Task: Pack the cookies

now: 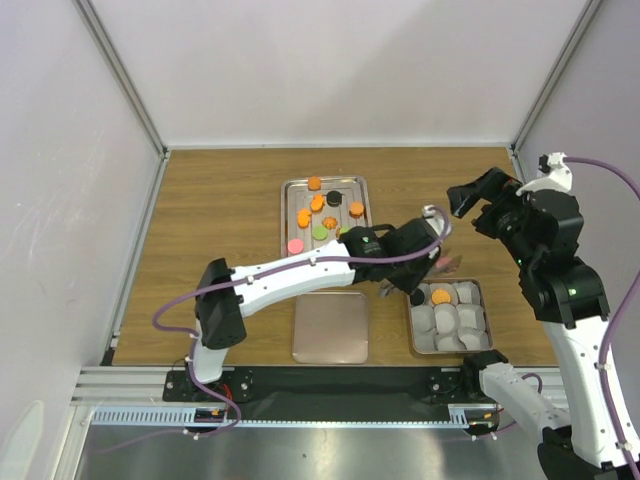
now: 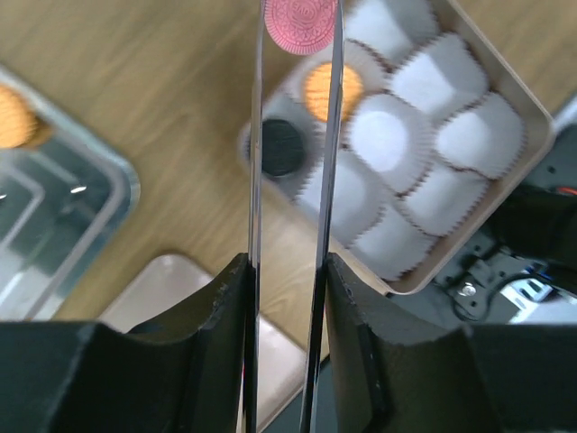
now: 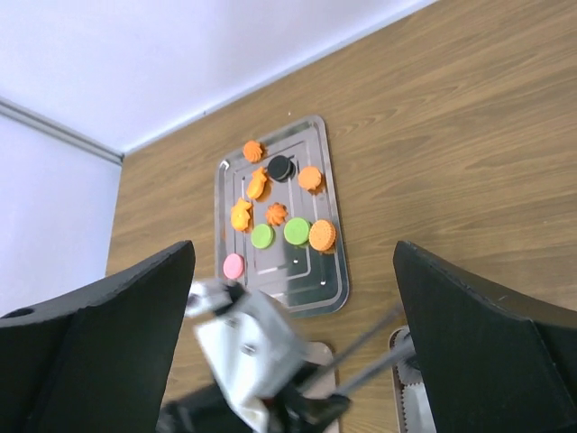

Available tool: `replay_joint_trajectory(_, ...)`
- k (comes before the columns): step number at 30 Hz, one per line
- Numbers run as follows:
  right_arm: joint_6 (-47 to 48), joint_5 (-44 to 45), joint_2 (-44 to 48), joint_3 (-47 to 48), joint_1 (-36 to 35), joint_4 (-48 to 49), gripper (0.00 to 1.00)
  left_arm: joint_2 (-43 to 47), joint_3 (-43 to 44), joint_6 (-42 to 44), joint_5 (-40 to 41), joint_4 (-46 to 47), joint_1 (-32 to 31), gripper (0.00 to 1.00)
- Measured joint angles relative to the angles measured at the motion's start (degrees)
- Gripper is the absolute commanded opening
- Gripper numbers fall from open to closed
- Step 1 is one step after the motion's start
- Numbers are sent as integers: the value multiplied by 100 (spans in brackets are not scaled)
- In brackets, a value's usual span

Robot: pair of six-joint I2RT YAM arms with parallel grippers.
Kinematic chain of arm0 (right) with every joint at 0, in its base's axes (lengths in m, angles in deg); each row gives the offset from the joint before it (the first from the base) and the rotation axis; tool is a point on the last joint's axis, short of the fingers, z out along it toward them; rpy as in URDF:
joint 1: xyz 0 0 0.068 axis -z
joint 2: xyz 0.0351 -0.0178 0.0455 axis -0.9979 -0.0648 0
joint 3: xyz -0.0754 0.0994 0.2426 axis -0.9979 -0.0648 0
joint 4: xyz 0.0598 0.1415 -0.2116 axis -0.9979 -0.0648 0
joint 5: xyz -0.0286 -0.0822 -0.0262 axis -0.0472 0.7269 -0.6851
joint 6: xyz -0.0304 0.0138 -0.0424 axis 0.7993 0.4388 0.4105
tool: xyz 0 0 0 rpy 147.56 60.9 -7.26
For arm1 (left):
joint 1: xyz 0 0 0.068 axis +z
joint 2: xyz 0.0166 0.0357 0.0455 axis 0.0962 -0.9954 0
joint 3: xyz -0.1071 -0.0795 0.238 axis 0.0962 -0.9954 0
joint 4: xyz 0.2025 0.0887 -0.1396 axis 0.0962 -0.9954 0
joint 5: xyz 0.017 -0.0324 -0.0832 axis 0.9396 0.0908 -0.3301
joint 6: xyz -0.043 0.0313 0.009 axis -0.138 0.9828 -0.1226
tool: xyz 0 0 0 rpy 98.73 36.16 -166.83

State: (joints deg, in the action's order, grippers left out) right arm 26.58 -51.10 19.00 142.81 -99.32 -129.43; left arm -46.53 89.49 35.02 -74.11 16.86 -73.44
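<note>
On the wooden desk [image 1: 220, 200], the left arm [image 1: 300, 268] reaches across to the square box [image 1: 489, 320] of paper cups [image 2: 469, 135] at the lower right of the top view. The right arm [image 1: 560, 270] is raised at the upper right, the right jaws spread wide and empty. The baking tray [image 1: 292, 195] at upper centre carries loose cookies [image 1: 318, 205]. An orange cookie [image 2: 332, 88] and a black cookie [image 2: 281, 147] already sit in cups. The left jaws pinch a pink cookie [image 2: 300, 23] between their thin tips, at the box's edge beside the orange one. This looks like the placing step: next, lower it over a vacant cup and release.
</note>
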Motion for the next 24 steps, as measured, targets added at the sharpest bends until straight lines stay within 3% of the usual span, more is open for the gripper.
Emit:
replay_joint_trajectory(11, -109, 361, 129, 160, 0, -144, 100, -566, 520, 48, -289, 133, -518, 41)
replay_joint_trajectory(24, -120, 348, 85, 160, 0, -280, 100, -1012, 721, 61, -413, 227, -584, 42)
